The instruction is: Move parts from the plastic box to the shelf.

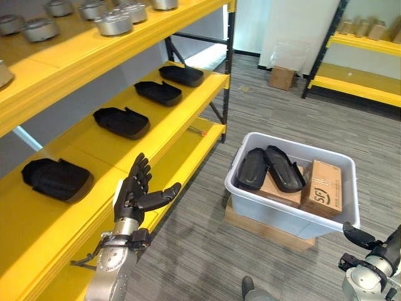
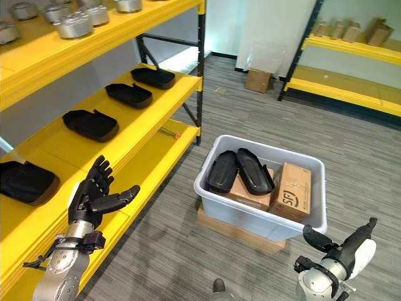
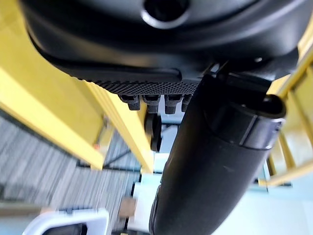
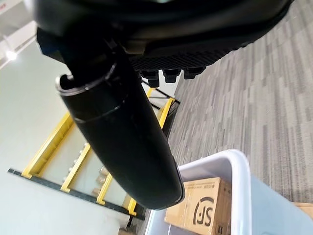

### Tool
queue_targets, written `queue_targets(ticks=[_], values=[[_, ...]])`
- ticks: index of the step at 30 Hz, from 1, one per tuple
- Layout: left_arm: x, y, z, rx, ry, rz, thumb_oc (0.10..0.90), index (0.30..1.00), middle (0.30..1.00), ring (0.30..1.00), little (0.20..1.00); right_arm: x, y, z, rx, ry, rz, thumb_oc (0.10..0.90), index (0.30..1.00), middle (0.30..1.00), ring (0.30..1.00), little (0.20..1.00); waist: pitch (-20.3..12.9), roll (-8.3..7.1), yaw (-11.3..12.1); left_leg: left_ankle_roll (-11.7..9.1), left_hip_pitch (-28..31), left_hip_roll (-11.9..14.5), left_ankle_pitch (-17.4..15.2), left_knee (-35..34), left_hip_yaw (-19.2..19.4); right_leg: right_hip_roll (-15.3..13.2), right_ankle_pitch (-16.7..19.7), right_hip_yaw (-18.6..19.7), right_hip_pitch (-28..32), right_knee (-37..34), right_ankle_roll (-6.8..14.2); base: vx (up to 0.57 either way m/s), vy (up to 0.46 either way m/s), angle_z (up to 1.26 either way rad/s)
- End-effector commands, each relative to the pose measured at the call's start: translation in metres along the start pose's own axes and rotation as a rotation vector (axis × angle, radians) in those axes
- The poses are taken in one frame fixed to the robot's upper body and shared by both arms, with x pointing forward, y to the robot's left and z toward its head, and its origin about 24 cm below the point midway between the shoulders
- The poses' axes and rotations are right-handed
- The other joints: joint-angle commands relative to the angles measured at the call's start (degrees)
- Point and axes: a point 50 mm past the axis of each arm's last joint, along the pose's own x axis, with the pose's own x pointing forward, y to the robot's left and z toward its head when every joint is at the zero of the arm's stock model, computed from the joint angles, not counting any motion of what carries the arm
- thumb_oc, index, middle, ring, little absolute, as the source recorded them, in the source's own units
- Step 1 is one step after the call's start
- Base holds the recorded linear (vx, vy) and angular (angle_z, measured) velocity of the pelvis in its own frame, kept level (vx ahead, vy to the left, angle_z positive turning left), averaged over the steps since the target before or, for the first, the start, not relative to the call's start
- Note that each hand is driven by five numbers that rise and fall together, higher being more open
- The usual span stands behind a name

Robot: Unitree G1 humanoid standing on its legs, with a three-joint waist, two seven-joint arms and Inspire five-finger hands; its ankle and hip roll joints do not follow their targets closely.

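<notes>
Matt black parts (image 1: 274, 168), glossy plastic box (image 1: 247, 200)

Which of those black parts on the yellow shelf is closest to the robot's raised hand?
The nearest black part, at the near end of the row on the middle shelf, just beside the open left hand. The other three lie farther along.

A storeroom or warehouse: yellow metal shelves (image 1: 188, 94) hold rows of black parts (image 1: 121, 121) and metal discs (image 1: 114, 24), with a cardboard carton (image 1: 281, 78) on grey carpet (image 1: 282, 119).
</notes>
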Motion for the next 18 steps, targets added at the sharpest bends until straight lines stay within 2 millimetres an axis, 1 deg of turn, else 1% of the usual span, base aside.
queue_targets(ticks=[1,2,4,7,8,9,10,12,15,18], values=[[0.018,-0.004,0.056,-0.025,-0.25,0.018,0.9,1.0,1.0,1.0,1.0,0.017,0.001,0.058,0.075,-0.301,-0.026,0.9,1.0,1.0,1.0,1.0,-0.6,-0.85,0.3,1.1,-1.0,-0.9,-2.0,0.0,-5.2,0.6,-4.7,-4.5,2.3,5.2,0.4,-0.12,-0.18,-0.4],[0.02,-0.007,0.057,-0.044,-0.253,0.026,0.9,1.0,1.0,1.0,1.0,0.019,-0.001,0.064,0.077,-0.333,-0.061,0.9,1.0,1.0,1.0,1.0,-0.4,-0.83,-0.1,1.2,-1.7,-0.5,-1.7,0.1,-5.6,1.4,-5.8,-3.4,2.2,6.0,-0.4,-0.12,-0.193,-0.19],[0.024,-0.01,0.059,-0.061,-0.264,0.016,0.9,1.0,1.0,1.0,1.0,0.022,-0.009,0.069,0.079,-0.368,-0.1,0.9,1.0,1.0,1.0,1.0,-0.2,-0.82,-0.6,1.1,-2.5,0.1,-1.0,0.2,-6.2,2.2,-7.4,-2.4,2.1,7.7,-1.4,-0.11,-0.175,-0.02],[0.029,-0.018,0.064,-0.077,-0.286,-0.023,0.9,1.0,1.0,1.0,1.0,0.03,-0.022,0.08,0.047,-0.442,-0.149,0.9,1.0,1.0,1.0,1.0,0.4,-0.7,-1.1,0.5,-3.2,1.4,-0.1,0.4,-7.2,2.7,-9.3,-2.0,1.7,10.2,-2.4,-0.11,-0.144,-0.02],[0.03,-0.022,0.065,-0.078,-0.296,-0.046,0.9,1.0,1.0,1.0,1.0,0.035,-0.026,0.084,0.05,-0.449,-0.146,0.9,1.0,1.0,1.0,1.0,0.8,-0.68,-1.3,0.0,-3.6,2.4,0.6,0.4,-8.1,3.1,-10.3,-1.6,1.4,11.6,-2.9,-0.08,-0.119,-0.01],[0.031,-0.024,0.065,-0.079,-0.298,-0.049,0.9,1.0,1.0,1.0,1.0,0.037,-0.027,0.085,0.051,-0.451,-0.143,0.9,1.0,1.0,1.0,1.0,0.9,-0.65,-1.3,-0.3,-3.7,2.8,1.0,0.5,-8.4,3.2,-10.6,-1.5,1.3,11.9,-3.1,-0.08,-0.142,-0.02],[0.032,-0.028,0.066,-0.088,-0.305,-0.057,0.9,1.0,1.0,1.0,1.0,0.041,-0.029,0.089,0.06,-0.456,-0.129,0.9,1.0,1.0,1.0,1.0,1.4,-0.44,-1.5,-1.5,-3.8,4.6,3.0,1.0,-9.5,3.6,-11.5,-1.2,0.9,13.1,-3.7,-0.05,-0.088,-0.05],[0.034,-0.031,0.068,-0.082,-0.32,-0.06,0.9,1.0,1.0,1.0,1.0,0.043,-0.027,0.09,0.08,-0.445,-0.109,0.9,1.0,1.0,1.0,1.0,1.7,-0.15,-2.0,-2.3,-3.8,6.0,4.2,1.5,-10.0,3.6,-12.4,-0.9,0.1,14.5,-4.1,-0.05,-0.053,-0.19],[0.036,-0.034,0.069,-0.084,-0.321,-0.053,0.9,1.0,1.0,1.0,1.0,0.044,-0.025,0.09,0.086,-0.43,-0.093,0.9,1.0,1.0,1.0,1.0,2.0,0.11,-2.6,-2.5,-3.7,6.7,4.4,1.5,-10.0,3.6,-13.3,-0.5,-0.8,16.1,-4.4,-0.04,-0.022,-0.36],[0.038,-0.039,0.071,-0.087,-0.335,-0.045,0.9,1.0,1.0,1.0,1.0,0.043,-0.021,0.09,0.069,-0.435,-0.035,0.9,1.0,1.0,1.0,1.0,2.5,0.8,-3.6,-2.5,-3.8,7.0,4.3,1.7,-9.6,3.4,-14.6,-0.3,-2.4,18.5,-4.8,-0.07,-0.037,-0.15]])
